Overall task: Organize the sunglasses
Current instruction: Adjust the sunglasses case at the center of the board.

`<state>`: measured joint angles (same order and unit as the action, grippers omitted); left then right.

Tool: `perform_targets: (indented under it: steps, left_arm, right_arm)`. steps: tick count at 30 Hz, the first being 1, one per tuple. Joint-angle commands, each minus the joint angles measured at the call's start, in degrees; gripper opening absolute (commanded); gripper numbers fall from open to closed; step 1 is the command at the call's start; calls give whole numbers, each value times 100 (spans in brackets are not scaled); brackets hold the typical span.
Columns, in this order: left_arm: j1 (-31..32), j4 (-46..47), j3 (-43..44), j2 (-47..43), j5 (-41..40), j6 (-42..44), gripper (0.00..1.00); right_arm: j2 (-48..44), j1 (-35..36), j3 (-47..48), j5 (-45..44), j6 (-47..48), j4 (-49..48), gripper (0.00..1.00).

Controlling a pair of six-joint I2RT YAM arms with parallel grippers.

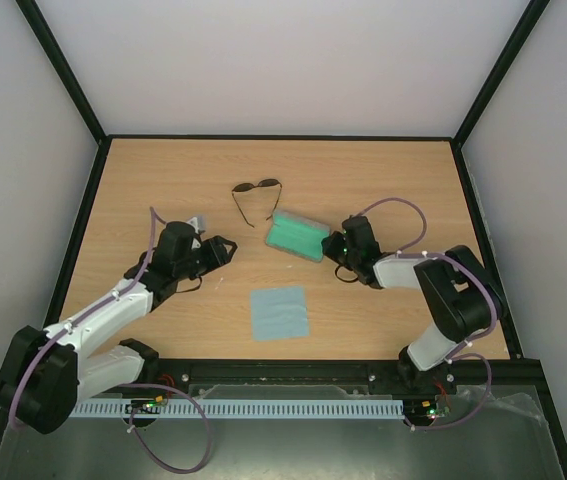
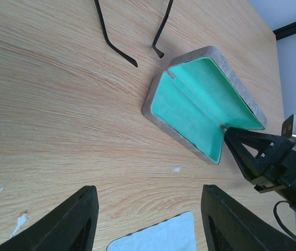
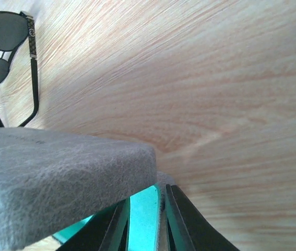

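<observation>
Top external: find sunglasses (image 1: 256,187) flat on table (image 1: 163,180), temples unfolded, just beyond grey case (image 1: 297,238) — not touching. Note right gripper (image 1: 334,246) clamped on case's right end; left gripper (image 1: 228,250) spread open, empty, over the table.

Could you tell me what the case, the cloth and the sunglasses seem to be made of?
Case: grey matte shell, fuzzy and grained like felt or faux leather; smooth green lining. Cloth: pale blue, thin, faintly rippled fabric, likely microfibre. Sunglasses: thin dark wire frame, probably metal; glossy tinted lenses.
</observation>
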<state>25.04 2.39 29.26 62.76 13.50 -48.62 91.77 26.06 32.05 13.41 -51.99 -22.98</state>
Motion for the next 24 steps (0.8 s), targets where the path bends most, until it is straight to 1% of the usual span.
perform_targets:
  steps: [1, 11, 14, 17, 19, 24]
  left_arm:
    - [-43, -167, 10, -147, -68, 87, 57]
    - [-43, -235, 25, -177, -96, 98, 57]
    - [-43, -269, 35, -176, -112, 115, 57]
    - [-43, -353, 55, -197, -128, 161, 58]
    - [-43, -426, 67, -240, -126, 196, 64]
    - [-38, -825, 151, -296, -84, 335, 73]
  right_arm:
    - [232, -129, 330, -119, 351, 244, 21]
    - [614, -293, 939, -32, 777, 506, 21]
    - [584, -308, 961, 23, 822, 562, 21]
    - [311, -312, 768, 65, 829, 603, 23]
    - [-48, -312, 551, 55, 841, 675, 27]
    - [-1106, -304, 2, 89, 918, 1110, 39]
